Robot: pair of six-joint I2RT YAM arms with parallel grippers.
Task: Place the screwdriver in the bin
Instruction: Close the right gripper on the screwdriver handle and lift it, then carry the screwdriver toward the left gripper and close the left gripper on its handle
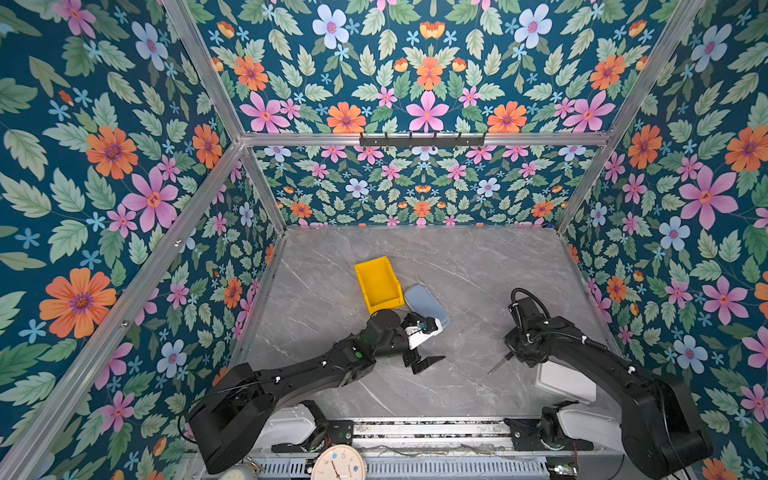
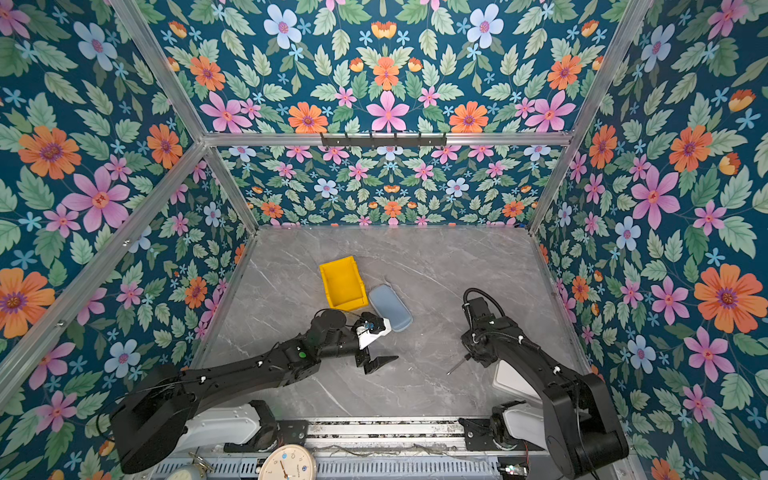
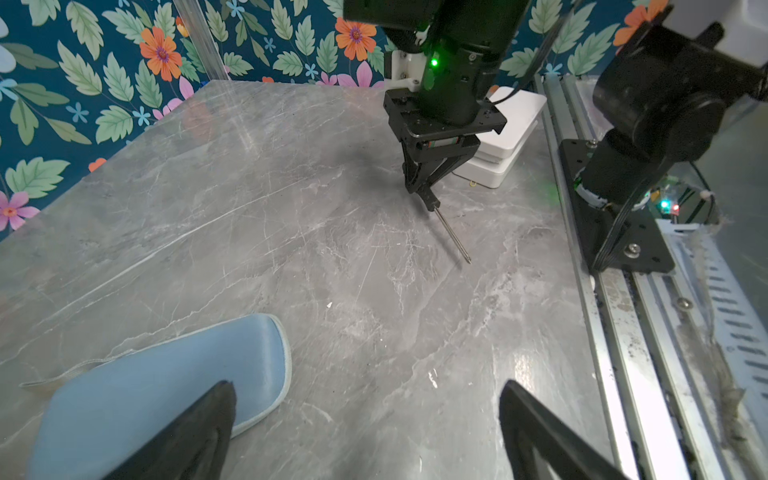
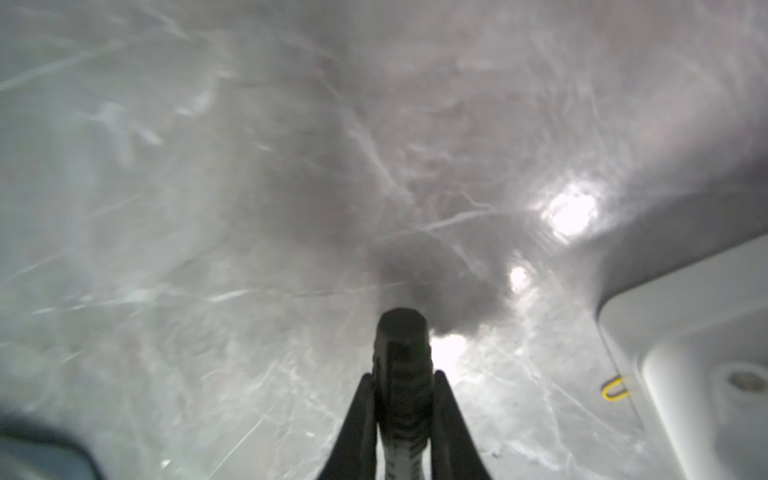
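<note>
We are gripping the screwdriver (image 3: 452,236) by its black handle with our right gripper (image 3: 428,195) — jaws closed tight on it, shaft slanting down, tip at or just above the table (image 3: 291,208). Our left gripper (image 3: 368,386) is hanging wide open, empty. The grasp is looking done; the bin (image 1: 376,282) is sitting at ten o'clock from the screwdriver — carry and release are remaining.

Both top views overlook the table (image 1: 478,266) (wrist cameras hug it).
</note>
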